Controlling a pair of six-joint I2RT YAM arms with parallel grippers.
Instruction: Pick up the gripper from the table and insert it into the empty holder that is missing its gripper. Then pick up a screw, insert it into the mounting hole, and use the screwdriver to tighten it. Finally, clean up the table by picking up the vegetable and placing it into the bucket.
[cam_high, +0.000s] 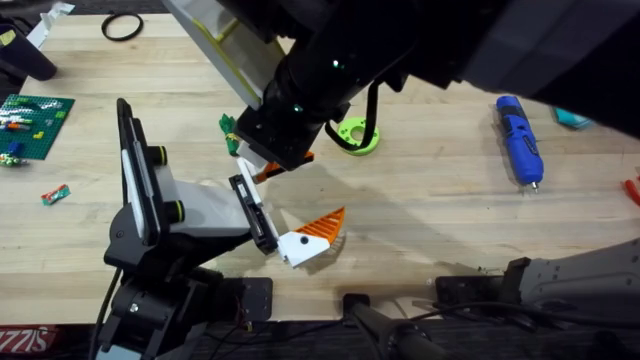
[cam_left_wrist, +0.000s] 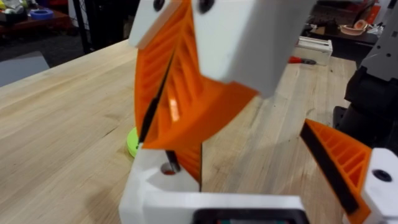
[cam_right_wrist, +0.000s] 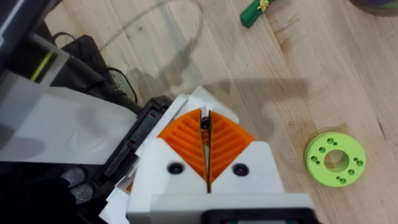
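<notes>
The right gripper (cam_right_wrist: 206, 134) hangs above the holder (cam_high: 190, 205), pads pinched on a small dark screw (cam_right_wrist: 204, 124), probably to seat it. The left gripper is open.

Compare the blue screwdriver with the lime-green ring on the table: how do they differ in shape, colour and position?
The screwdriver is long and pen-shaped with a metal tip; the ring is a flat disc with a centre hole and small holes around it. The screwdriver is blue, the ring lime green. The screwdriver lies in the open on the right side; the ring lies near the middle, beside the dark arm. Both lie flat on the wooden table.
</notes>
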